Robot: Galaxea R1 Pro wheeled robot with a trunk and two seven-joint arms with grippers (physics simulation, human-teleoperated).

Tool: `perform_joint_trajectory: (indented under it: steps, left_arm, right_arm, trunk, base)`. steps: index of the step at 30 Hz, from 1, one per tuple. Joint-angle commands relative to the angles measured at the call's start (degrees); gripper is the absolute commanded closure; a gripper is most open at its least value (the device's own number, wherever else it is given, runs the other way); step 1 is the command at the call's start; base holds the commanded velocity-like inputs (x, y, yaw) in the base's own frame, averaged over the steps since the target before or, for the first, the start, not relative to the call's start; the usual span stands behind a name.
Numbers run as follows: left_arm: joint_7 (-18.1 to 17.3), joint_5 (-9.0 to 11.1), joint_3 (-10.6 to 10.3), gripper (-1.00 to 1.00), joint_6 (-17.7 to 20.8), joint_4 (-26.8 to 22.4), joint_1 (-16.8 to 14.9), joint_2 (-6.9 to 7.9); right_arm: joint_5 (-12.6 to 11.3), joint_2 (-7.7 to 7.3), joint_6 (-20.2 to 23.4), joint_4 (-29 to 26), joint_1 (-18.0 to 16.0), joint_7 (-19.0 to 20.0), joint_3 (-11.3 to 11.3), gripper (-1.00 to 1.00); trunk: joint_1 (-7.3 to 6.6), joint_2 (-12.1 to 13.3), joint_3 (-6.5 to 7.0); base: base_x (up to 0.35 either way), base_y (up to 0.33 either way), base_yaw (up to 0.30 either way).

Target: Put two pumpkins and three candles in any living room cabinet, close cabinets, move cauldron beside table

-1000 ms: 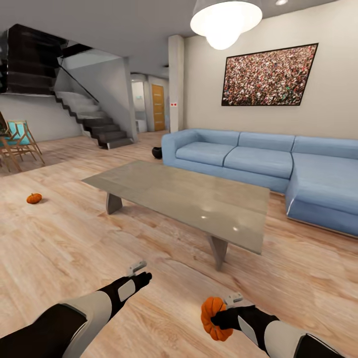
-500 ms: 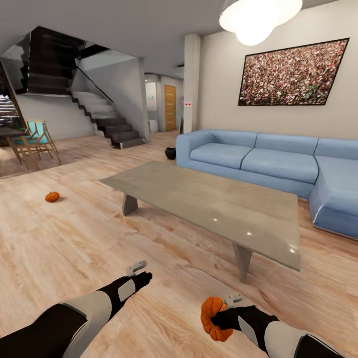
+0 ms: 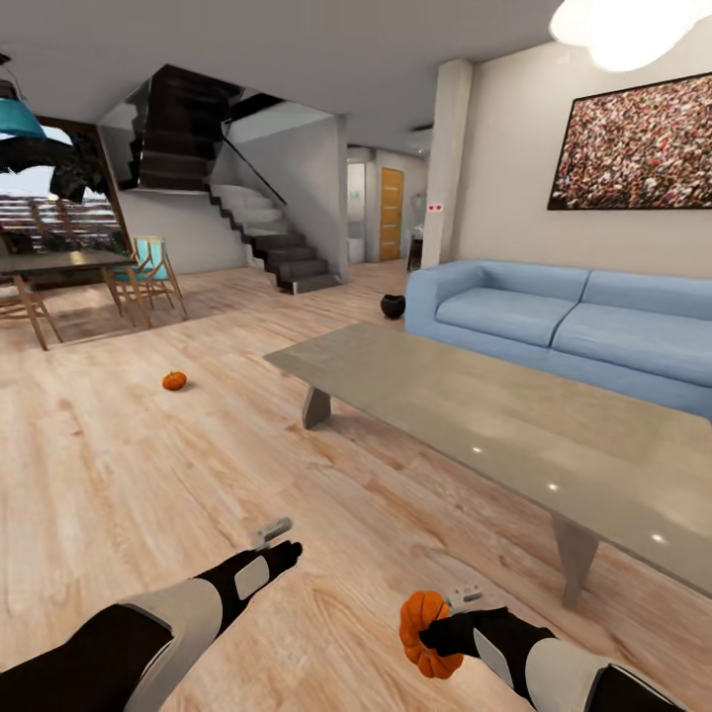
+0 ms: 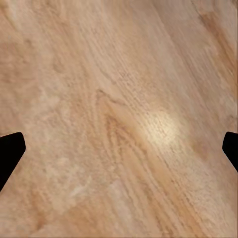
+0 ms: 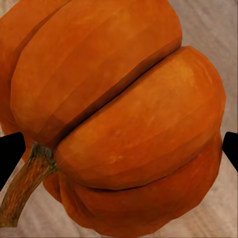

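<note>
Far to the left stands a dark wooden dining table (image 3: 54, 262) with wooden chairs that have blue seats (image 3: 148, 269) beside it, and a dark staircase (image 3: 267, 237) climbs up behind them. A small round orange pumpkin with ribs (image 3: 175, 381) sits alone on the light wooden plank floor (image 3: 129, 465), well apart from everything else. Lower down, the robot's black and grey left arm reaches out over the floor, and its left gripper (image 3: 274, 535) holds nothing. In the left wrist view its two black fingertips (image 4: 10, 153) are spread wide at the edges, with bare floor between them. Past the middle is the long low table with a grey glass top (image 3: 514, 435) and slanted grey legs. A small round black pot, the cauldron (image 3: 394, 307), sits on the floor by the end of the big blue sofa (image 3: 574, 321), beyond the far end of the table. Near the bottom, the right gripper (image 3: 435, 633) is pinching a second orange ribbed pumpkin (image 3: 420, 633) and holds it above the floor, close to the near side of the table. In the right wrist view this pumpkin (image 5: 119, 119) looks very big, and its short brown stem (image 5: 27, 186) sticks out to one side. High on the right wall hangs a wide speckled picture in a dark frame (image 3: 633, 143), with a bright white lamp (image 3: 633, 25) above it.
</note>
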Motion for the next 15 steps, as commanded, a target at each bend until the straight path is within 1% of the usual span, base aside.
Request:
perform_joint_trajectory:
  steps: [1,5,7,15]
  left_arm:
    - [0.1,0.4,-0.5,-1.0,0.1,0.0,0.0,-0.04]
    - [0.1,0.4,-0.5,-1.0,0.1,0.0,0.0,-0.1]
    - [0.1,0.4,-0.5,-1.0,0.1,0.0,0.0,-0.11]
    - [0.1,0.4,-0.5,-1.0,0.1,0.0,0.0,-0.18]
  right_arm:
    - [-0.7,0.0,0.2,0.0,-0.1,0.3,0.3,1.0]
    - [-0.7,0.0,0.2,0.0,0.0,0.3,0.3,1.0]
    - [-0.8,-0.04,0.2,0.0,0.0,0.3,0.3,1.0]
    - [-0.8,-0.04,0.2,0.0,0.0,0.4,0.3,1.0]
  trunk:
    - [0.0,0.0,-0.07]
    - [0.0,0.0,-0.13]
    - [0.0,0.0,-0.15]
    - [0.0,0.0,-0.16]
  base:
    - [0.175,0.262,0.291]
    - [0.176,0.262,0.276]
    - [0.177,0.262,0.146]
    - [0.186,0.262,0.015]
